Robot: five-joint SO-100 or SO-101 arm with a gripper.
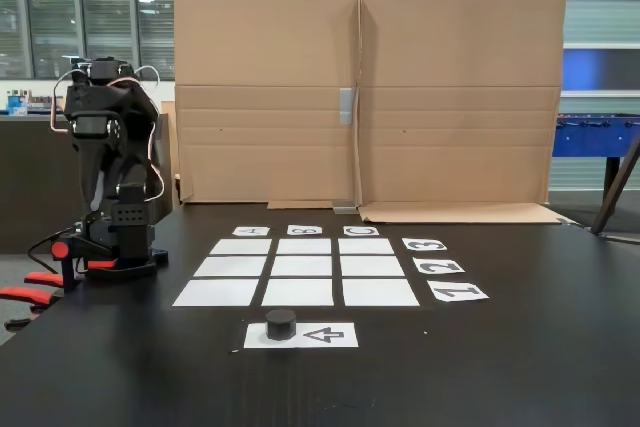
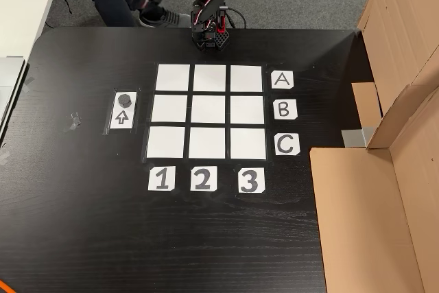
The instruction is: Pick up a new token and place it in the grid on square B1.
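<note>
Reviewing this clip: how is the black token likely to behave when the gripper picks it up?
The token is a short, flat-topped puck resting on the arrow sheet, so it probably stays put and won't tip. It looks rigid and likely light. Tipped onto its round side, it might roll.

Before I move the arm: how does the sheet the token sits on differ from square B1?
The arrow sheet is printed with a black arrow and carries the token; square B1 is blank and bare. The arrow sheet lies alone outside the grid, beside column 1; square B1 is the middle square of that column, in line with label B. The arrow sheet is narrower. Both are flat white paper on the black table.
</note>
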